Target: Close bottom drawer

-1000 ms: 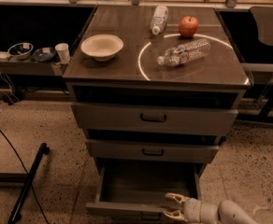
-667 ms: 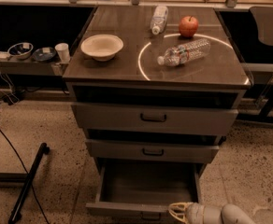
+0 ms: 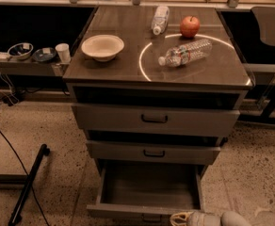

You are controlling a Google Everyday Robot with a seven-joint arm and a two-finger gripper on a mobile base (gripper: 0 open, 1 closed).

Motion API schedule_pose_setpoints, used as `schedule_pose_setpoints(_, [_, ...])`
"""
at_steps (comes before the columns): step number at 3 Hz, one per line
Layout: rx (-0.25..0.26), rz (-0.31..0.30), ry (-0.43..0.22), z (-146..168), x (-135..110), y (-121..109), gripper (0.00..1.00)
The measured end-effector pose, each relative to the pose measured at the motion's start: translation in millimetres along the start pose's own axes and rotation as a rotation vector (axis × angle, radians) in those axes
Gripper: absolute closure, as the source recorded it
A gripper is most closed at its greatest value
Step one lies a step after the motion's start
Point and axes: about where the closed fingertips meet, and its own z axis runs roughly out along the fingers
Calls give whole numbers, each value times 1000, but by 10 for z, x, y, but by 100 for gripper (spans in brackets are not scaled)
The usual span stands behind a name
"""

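The bottom drawer [image 3: 147, 192] is pulled out wide and its inside looks empty. Its low front panel [image 3: 133, 213] runs along the lower edge of the camera view. My gripper [image 3: 181, 218] is at the bottom edge, right at the front panel near its middle, coming in from the lower right. Its pale tip and part of the arm show. The drawer's handle is visible just left of the gripper. The two upper drawers [image 3: 154, 118] [image 3: 153, 152] are nearly closed.
On the cabinet top [image 3: 114, 67] lie a white bowl [image 3: 102, 46], two plastic bottles [image 3: 186, 53] [image 3: 160, 19] and a red apple [image 3: 190, 26]. A side shelf [image 3: 20, 67] at left holds bowls and a cup. A black stand leg [image 3: 29, 182] and cables lie on the floor at left.
My gripper has moved down, from over the drawer's front right part to the front panel at the frame's bottom edge. The drawer looks about as far open.
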Motion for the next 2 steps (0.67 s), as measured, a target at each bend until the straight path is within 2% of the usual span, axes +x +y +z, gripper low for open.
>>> schedule_pose_setpoints(1, [-24,27,8,80,92,161,100])
schedule_pose_setpoints(2, [-8,58,24,226,156,138,100])
